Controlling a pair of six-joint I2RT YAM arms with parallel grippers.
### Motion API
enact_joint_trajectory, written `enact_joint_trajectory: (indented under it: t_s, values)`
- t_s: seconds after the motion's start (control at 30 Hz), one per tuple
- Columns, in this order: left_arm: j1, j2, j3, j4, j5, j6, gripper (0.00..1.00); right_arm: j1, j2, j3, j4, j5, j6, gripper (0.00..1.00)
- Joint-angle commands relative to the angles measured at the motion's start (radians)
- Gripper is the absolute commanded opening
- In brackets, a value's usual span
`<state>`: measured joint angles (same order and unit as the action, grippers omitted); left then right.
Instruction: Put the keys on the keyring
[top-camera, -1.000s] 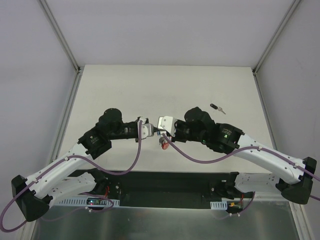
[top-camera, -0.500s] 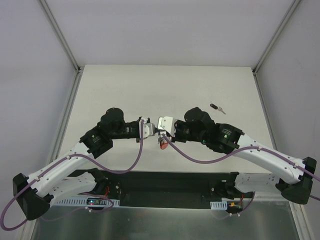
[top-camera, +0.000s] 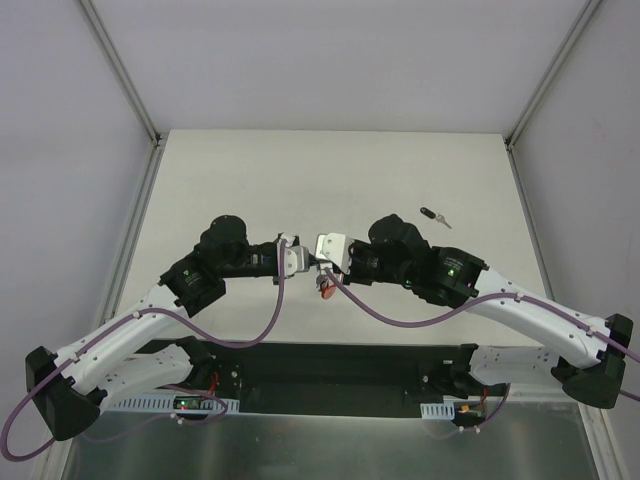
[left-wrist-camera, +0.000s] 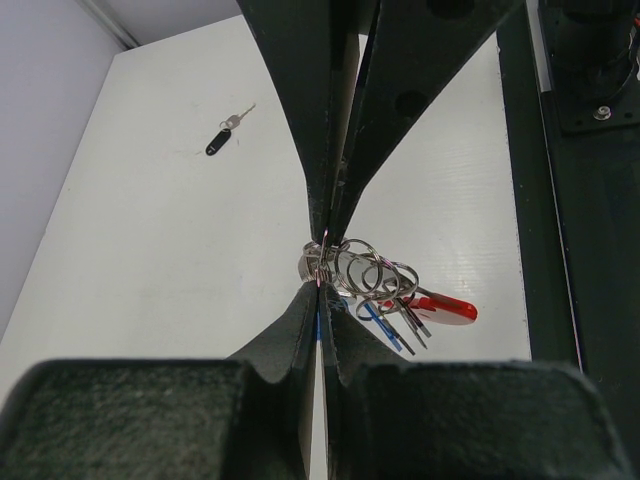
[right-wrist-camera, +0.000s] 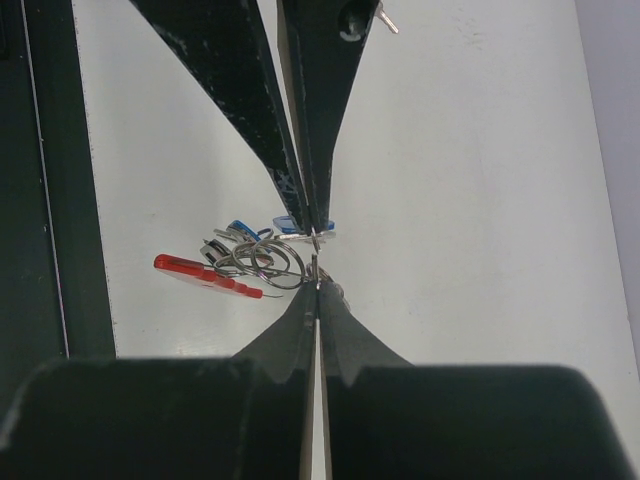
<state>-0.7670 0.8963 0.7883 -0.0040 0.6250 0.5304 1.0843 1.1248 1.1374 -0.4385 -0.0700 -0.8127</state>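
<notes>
Grippers nose to nose over mid-table! Left gripper (left-wrist-camera: 320, 292) is clenched tight, with a sliver of a silver ring (right-wrist-camera: 298, 225) caught at its tips. Right gripper (right-wrist-camera: 317, 286) is pinched on the keyring (left-wrist-camera: 440, 305), a tapered red plastic handle with a cluster of silver metal rings, which hangs right where the fingertips meet. Over on the white table (top-camera: 300, 170), a black-headed silver key (top-camera: 430, 214) lies well apart, far right.

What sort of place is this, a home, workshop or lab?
Probably a lab robot cell: a white table boxed in by plain pale panels on metal struts, with the left arm and right arm bolted at its near edge.
</notes>
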Motion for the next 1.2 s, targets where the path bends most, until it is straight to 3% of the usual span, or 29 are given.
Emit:
enact_joint_trajectory:
  t_s: [0.0,0.6,1.17]
  values:
    - [-0.011,-0.008,0.014,0.052,0.035,-0.017,0.00,0.006,-0.007,0.025,0.057,-0.022,-0.002,0.02]
    - [-0.011,0.000,0.009,0.052,0.036,-0.015,0.00,0.006,-0.017,0.019,0.061,0.044,0.004,0.01]
    - [-0.018,0.003,0.011,0.052,0.044,-0.018,0.00,0.005,-0.017,0.025,0.069,0.004,0.012,0.01]
